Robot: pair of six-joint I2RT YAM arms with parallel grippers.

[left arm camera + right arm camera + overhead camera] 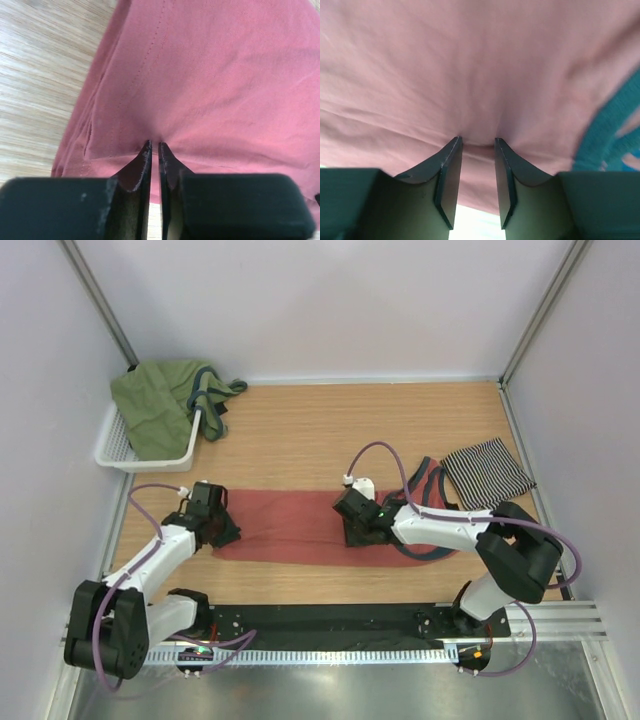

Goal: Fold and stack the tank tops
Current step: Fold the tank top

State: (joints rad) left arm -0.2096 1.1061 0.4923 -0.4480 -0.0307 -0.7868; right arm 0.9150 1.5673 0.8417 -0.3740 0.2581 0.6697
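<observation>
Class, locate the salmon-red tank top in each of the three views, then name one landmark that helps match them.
Top external: the salmon-red tank top lies spread across the near middle.
Left wrist: fills the upper right.
Right wrist: fills nearly everything.
Landmark: its teal trim, right edge of right wrist; absent from left wrist.

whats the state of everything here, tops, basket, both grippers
salmon-red tank top, laid out flat as a long strip, pinched at two spots
striped tank top, folded, lying at the right, nothing on it
white basket, upright, holding cloth
green cloth, crumpled in the basket, spilling over its rim
left gripper, shut on the salmon-red tank top's left end
right gripper, closed on a fold of the salmon-red tank top
</observation>
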